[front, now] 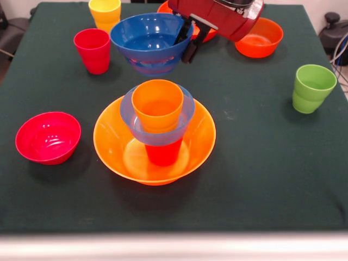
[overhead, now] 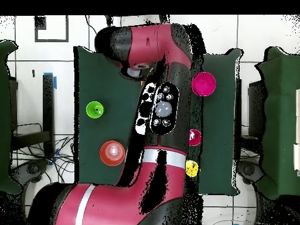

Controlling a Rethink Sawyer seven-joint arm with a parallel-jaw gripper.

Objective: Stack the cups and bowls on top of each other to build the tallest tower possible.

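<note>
The tower stands mid-table: a wide orange bowl [front: 117, 144] holds a red-orange cup [front: 163, 154], with a light blue bowl [front: 129, 113] on that cup and an orange cup [front: 157, 104] on top. Above the tower, my gripper [front: 186, 43] is shut on the right rim of a dark blue bowl [front: 147, 39], which looks lifted off the cloth and slightly tilted. In the overhead view the arm hides the gripper, this bowl and the tower.
Loose on the green cloth are a crimson cup [front: 92, 50] [overhead: 194, 137], a yellow cup [front: 105, 13] [overhead: 191, 169], a magenta bowl [front: 48, 137] [overhead: 203, 83], a green cup [front: 312, 87] [overhead: 94, 109] and an orange-red bowl [front: 259, 37] [overhead: 111, 152]. Another red-orange bowl [front: 165, 7] peeks from behind the arm.
</note>
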